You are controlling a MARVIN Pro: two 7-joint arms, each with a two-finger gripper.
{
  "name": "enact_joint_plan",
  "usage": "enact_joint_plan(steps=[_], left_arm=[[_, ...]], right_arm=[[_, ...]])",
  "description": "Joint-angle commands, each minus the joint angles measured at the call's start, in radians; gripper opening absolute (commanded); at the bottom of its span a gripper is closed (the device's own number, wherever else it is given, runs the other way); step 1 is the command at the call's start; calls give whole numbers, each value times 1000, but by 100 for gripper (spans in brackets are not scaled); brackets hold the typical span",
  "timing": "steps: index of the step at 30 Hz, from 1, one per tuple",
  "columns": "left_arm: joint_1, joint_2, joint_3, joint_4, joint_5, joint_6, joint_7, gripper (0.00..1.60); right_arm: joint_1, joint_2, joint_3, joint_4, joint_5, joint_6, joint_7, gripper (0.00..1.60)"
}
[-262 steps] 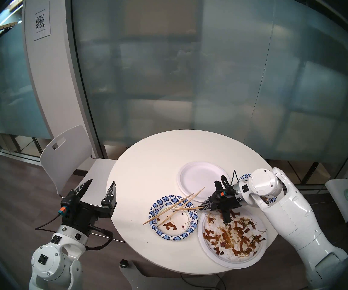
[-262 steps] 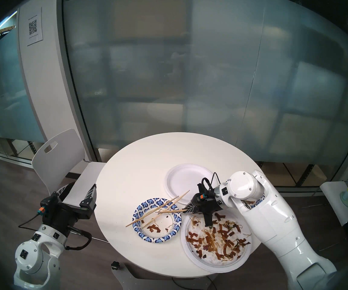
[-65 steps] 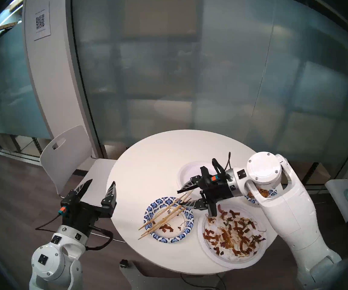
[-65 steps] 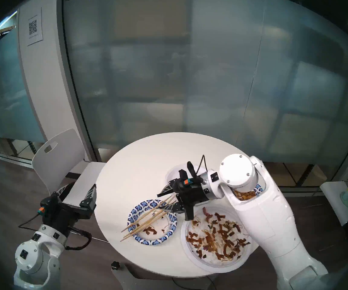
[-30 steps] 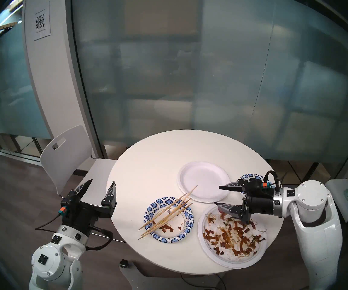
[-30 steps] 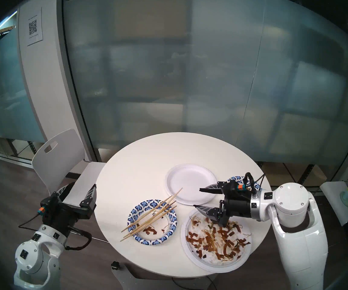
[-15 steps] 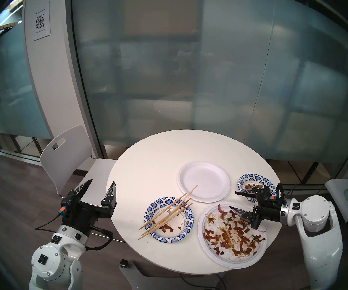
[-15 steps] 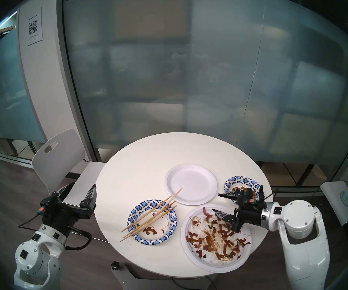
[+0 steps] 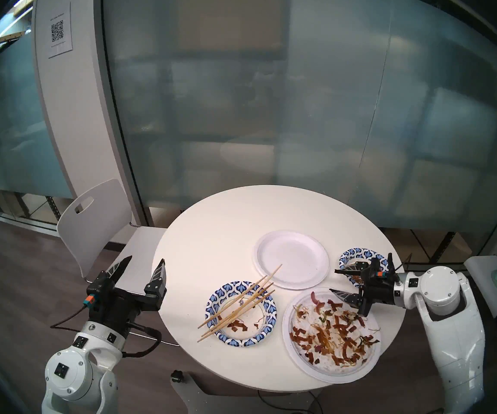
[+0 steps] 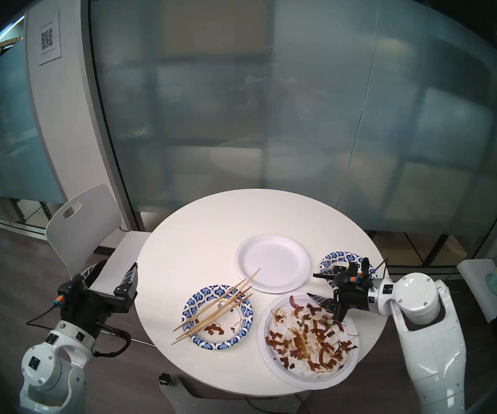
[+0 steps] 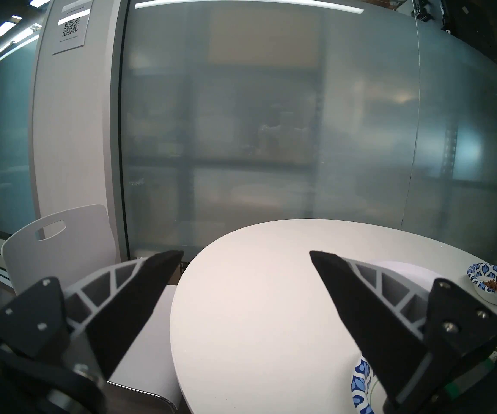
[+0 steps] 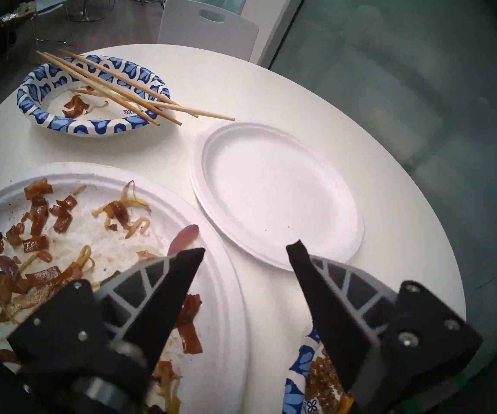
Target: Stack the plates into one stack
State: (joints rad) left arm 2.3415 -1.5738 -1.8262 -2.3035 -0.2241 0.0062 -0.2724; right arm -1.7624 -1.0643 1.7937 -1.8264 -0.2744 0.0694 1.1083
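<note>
Plates first, operator: you've got four round disposable ones spread over your round white table (image 9: 211, 225), none stacked yet. Your clean plain white plate (image 9: 291, 258) sits toward the far side. Nearest you on the right lies the large white plate smeared with brown food scraps (image 9: 331, 334), its rim poking over the table edge. Your bigger blue-and-white petal-rimmed paper bowl-plate (image 9: 241, 313) sits left of it, a bundle of thin wooden chopsticks (image 9: 239, 303) lying across it, tips reaching just over the clean plate's rim. Your smaller blue-petal plate holding brown crumbs (image 9: 361, 256) is at the far right edge.

Your right gripper (image 9: 334, 280) points down and leftward with its jaws apart, holding nothing. In the wrist view, one finger hangs over the dirty plate's rim and the other over the small petal plate; whether either touches, you can't tell.

Your left gripper (image 9: 145, 259) waits off the table's left side beside the white plastic chair (image 9: 92, 225), jaws spread wide and empty, pointing level.
</note>
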Motion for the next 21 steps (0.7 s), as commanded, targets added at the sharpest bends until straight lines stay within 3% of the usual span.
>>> enact_joint_plan(steps=[1, 13, 21], left_arm=[[0, 3, 1, -21, 2, -3, -2, 160], [0, 3, 1, -21, 2, -3, -2, 160], [0, 3, 1, -21, 2, -2, -2, 160]], right_arm=[[109, 49, -48, 32, -43, -20, 5, 113], [221, 62, -142, 118, -132, -84, -17, 110], [255, 78, -183, 156, -174, -135, -20, 109]])
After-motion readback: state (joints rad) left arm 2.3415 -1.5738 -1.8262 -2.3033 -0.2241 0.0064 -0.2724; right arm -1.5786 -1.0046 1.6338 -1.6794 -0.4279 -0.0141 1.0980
